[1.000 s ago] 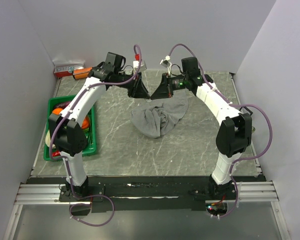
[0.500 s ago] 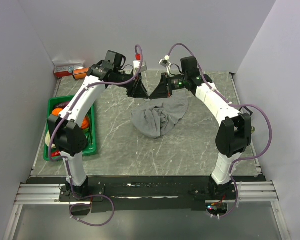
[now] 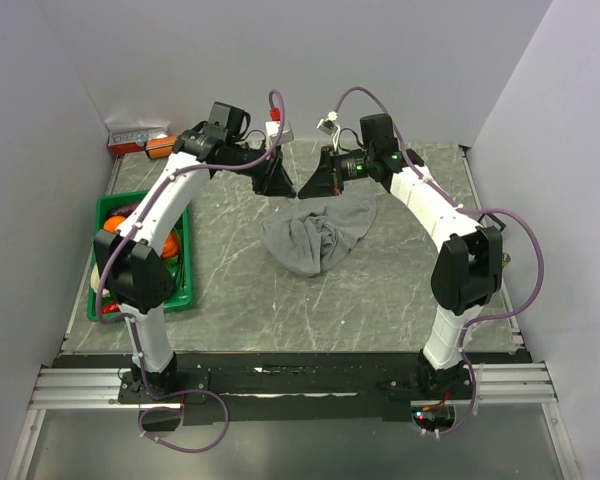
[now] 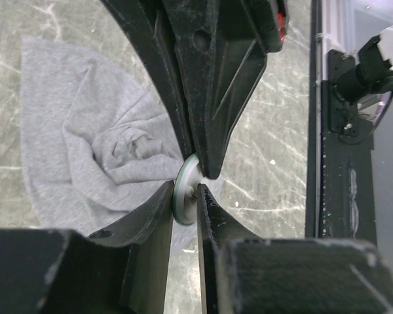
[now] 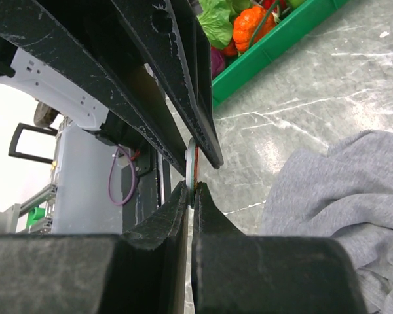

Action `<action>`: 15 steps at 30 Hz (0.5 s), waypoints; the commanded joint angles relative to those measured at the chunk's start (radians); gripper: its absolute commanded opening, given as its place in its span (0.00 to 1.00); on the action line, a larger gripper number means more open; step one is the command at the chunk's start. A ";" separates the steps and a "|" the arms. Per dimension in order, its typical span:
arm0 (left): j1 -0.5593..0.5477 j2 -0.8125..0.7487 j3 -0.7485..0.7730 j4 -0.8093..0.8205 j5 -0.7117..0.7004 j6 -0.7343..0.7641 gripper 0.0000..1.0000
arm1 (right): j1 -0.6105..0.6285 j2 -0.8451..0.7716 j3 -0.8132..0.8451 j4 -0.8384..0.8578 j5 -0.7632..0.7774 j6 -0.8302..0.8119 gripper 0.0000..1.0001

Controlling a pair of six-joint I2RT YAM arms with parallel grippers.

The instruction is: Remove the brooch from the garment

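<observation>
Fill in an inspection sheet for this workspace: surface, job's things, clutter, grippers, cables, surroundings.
Surface: grey marbled table, no spills seen.
Job's things: garment lies rumpled mid-table; brooch seen edge-on, held over it; attached or free cannot be told.
Clutter: green crate of toy produce at the left edge; orange-red box at the far left corner.
Grippers: left gripper fingers shut on the brooch; right gripper fingers shut on a thin disc; both tips meet over the garment's far edge.
Cables: purple cables loop along both arms.
Surroundings: plain pale walls; a metal frame and other equipment seen beyond the table.
</observation>
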 commanded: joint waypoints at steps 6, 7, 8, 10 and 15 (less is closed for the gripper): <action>0.067 -0.045 -0.033 0.011 -0.217 0.071 0.25 | 0.005 -0.041 0.061 -0.069 -0.079 -0.026 0.00; 0.070 -0.048 -0.036 0.011 -0.220 0.074 0.25 | 0.003 -0.043 0.060 -0.067 -0.082 -0.026 0.00; 0.070 -0.049 -0.039 0.012 -0.223 0.074 0.25 | 0.005 -0.043 0.057 -0.066 -0.084 -0.026 0.00; 0.070 -0.049 -0.044 0.017 -0.219 0.070 0.25 | 0.005 -0.042 0.054 -0.058 -0.085 -0.023 0.00; 0.089 -0.051 -0.025 0.023 -0.092 0.047 0.46 | 0.005 -0.040 0.057 -0.058 -0.085 -0.023 0.00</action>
